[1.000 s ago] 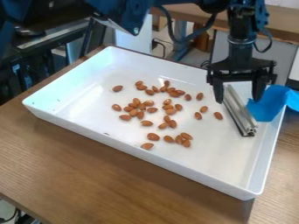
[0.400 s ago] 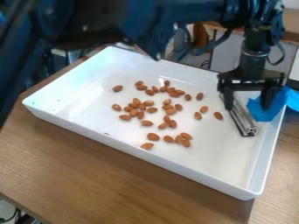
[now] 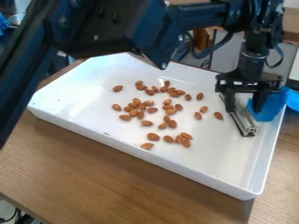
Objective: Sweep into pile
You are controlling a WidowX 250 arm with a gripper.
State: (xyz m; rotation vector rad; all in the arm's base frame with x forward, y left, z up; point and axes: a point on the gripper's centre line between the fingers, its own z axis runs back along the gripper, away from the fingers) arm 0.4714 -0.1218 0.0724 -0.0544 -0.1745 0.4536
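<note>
The black gripper [image 3: 244, 108] hangs over the right side of the white tray, its two fingers apart on either side of the sweeper's metal bar [image 3: 244, 122]. A blue piece [image 3: 267, 109] of the sweeper lies beside the bar, partly behind the right finger. The upper part of the bar is partly hidden by the gripper. Brown almonds [image 3: 142, 106] lie scattered over the middle of the tray, left of the gripper, with several at the lower middle [image 3: 153, 137] and a lone one [image 3: 217, 115] nearest the bar.
The white tray [image 3: 146, 158] has raised walls all round and stands on a wooden table [image 3: 88, 175]. The arm's dark links cross above the tray's upper left corner and back edge.
The gripper has moved right and slightly down, and its fingers have come somewhat closer together around the bar. The arm's links have swung lower over the tray's left. The almonds have stayed put.
</note>
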